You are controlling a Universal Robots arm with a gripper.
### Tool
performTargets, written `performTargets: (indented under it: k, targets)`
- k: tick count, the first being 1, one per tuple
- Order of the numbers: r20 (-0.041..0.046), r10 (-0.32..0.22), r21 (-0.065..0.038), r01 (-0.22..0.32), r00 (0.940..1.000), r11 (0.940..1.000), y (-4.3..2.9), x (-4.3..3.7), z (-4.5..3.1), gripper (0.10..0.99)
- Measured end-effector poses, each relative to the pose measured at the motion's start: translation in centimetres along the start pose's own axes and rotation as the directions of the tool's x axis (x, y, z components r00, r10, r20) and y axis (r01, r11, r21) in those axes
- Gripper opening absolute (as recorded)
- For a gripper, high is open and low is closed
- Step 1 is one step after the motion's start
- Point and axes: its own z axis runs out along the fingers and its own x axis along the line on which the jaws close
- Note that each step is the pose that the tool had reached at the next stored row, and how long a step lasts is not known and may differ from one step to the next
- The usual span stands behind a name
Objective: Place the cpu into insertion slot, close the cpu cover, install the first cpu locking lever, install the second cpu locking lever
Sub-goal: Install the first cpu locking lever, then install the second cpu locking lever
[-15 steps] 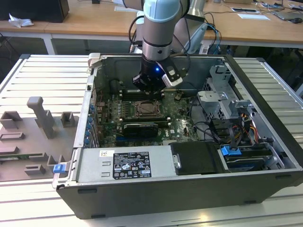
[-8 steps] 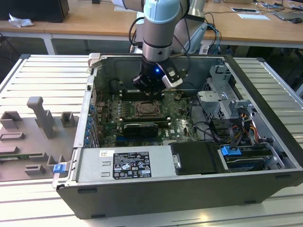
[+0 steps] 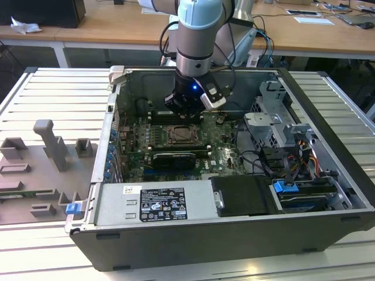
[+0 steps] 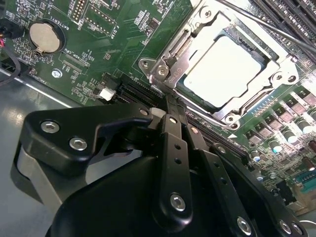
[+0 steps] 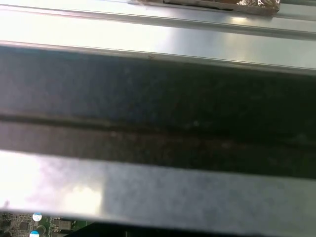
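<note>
In the second wrist view the cpu (image 4: 224, 69) lies flat in the insertion slot (image 4: 197, 101), its pale silver face showing through the cut-out of the cpu cover (image 4: 185, 47), which lies down around it. A thin locking lever rod (image 4: 266, 27) runs along the slot's far side. My gripper (image 4: 174, 104) is shut, its black fingers pressed together with nothing between them, the tips just off the slot's corner by the hinge (image 4: 163, 71). In the exterior view the gripper (image 3: 185, 111) hangs just above the socket (image 3: 182, 136) on the motherboard.
The open computer case (image 3: 176, 234) surrounds the board, with its dark wall (image 5: 158, 98) close by. Memory slots (image 4: 291, 15), a coin battery (image 4: 45, 37), a black expansion card (image 3: 173, 159) and drive cages with cables (image 3: 281, 152) crowd the socket. Grey fixtures (image 3: 53, 146) stand at the exterior view's left.
</note>
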Motion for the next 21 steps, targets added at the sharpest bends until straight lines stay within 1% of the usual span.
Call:
performTargets:
  k: [1,2,4,6,7,8,9,10,12,21]
  targets:
    - [0.0001,0.0,0.001,0.0,1.0,1.0,0.0,0.0,0.03,0.106]
    - [0.0012,0.0,-0.001,0.0,1.0,1.0,0.03,-0.03,0.13,0.106]
    - [-0.0001,0.0,0.001,0.0,1.0,1.0,-0.01,0.0,0.11,0.106]
    - [-0.0001,0.0,0.001,0.0,1.0,1.0,-0.01,-0.01,0.1,0.106]
    - [0.0003,0.0,0.001,0.0,1.0,1.0,0.0,-0.02,-0.01,0.106]
    - [0.0001,0.0,0.001,0.0,1.0,1.0,0.04,-0.02,-0.29,0.106]
    - [0.0,0.0,0.001,0.0,1.0,1.0,0.08,-0.02,-0.77,0.106]
    - [0.0002,0.0,0.001,0.0,1.0,1.0,0.08,-0.02,-0.86,0.106]
    - [0.0,0.0,0.001,0.0,1.0,1.0,-0.12,-0.02,-0.89,0.106]
    - [-0.0001,0.0,0.001,0.0,1.0,1.0,-0.45,0.01,-0.93,0.106]
